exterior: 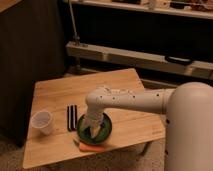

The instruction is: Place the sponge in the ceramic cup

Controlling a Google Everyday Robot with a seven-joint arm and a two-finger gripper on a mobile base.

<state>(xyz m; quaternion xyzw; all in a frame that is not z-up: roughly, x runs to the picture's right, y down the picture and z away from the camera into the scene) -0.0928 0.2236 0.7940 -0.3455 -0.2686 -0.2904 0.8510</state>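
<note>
Sponge not plainly seen; judged hidden under gripper (91, 131), down inside green bowl (107, 129). Ceramic cup (42, 122) stood upright at 9 o'clock from gripper, well apart, nothing blue showing in it. Arm (131, 100) reached in from 3 o'clock, wrist bent steeply down. Grip state could not be told.

No words, numbers or signs can be read here — not on the wooden table (55, 95), not on the ceramic cup (42, 122), not on the green bowl (107, 128), and not on the robot's white arm (131, 100). The shelf (130, 54) behind shows no label that can be made out. The gripper (91, 131) is down inside the green bowl.
</note>
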